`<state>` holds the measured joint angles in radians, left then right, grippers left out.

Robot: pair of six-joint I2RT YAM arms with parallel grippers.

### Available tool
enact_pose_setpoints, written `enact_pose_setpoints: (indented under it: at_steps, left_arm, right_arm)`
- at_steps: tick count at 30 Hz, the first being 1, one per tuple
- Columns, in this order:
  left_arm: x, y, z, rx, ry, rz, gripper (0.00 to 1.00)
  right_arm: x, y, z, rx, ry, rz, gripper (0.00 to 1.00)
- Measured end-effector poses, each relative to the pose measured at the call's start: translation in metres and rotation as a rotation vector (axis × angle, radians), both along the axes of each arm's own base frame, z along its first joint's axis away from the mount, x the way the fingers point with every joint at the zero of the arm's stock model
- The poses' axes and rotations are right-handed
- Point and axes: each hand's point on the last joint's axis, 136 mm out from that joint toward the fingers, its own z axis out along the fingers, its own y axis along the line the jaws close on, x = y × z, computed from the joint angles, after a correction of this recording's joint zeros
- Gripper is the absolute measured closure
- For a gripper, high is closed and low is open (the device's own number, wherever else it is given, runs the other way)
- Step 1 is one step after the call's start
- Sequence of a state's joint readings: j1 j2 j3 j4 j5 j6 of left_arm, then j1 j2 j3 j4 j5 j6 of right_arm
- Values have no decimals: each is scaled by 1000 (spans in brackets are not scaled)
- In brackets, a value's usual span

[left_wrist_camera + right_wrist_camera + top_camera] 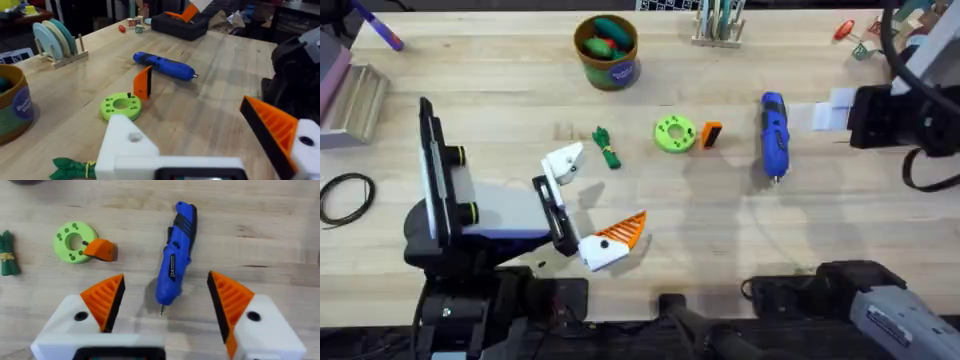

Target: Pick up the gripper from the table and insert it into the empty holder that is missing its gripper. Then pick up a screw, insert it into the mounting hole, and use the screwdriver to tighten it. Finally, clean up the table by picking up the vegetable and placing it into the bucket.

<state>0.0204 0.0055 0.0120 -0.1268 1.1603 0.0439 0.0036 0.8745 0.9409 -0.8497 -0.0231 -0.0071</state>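
The small orange-and-black gripper stands beside a green disc at mid-table. Right of it lies the blue screwdriver, tip toward me. My right gripper hovers open by the screwdriver, its tip between the orange pads. The dark-green vegetable lies left of the disc. My left gripper is open, near the vegetable and holding nothing. The brown bucket stands at the back. The holder is the bare white finger of my left gripper.
A dish rack and small toy blocks sit along the far edge. A purple pen, a grey box and a black cable loop are at the left.
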Motion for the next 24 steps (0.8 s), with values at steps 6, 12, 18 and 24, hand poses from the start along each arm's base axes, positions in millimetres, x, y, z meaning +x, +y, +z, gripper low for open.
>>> enact_pose_setpoints:
  at_steps: [6, 12, 18, 24]
  left_arm:
    - [-4, -2, 0, -3, 4, -22, 15]
    - [-4, -2, 0, -3, 4, -25, 15]
    - [-4, -2, 0, -3, 4, -25, 15]
    - [-4, -2, 0, -3, 4, -25, 15]
  right_arm:
    - [0, 0, 0, 0, 0, 0, 10]
    - [0, 0, 0, 0, 0, 0, 10]
    - [0, 0, 0, 0, 0, 0, 10]
    - [0, 0, 0, 0, 0, 0, 8]
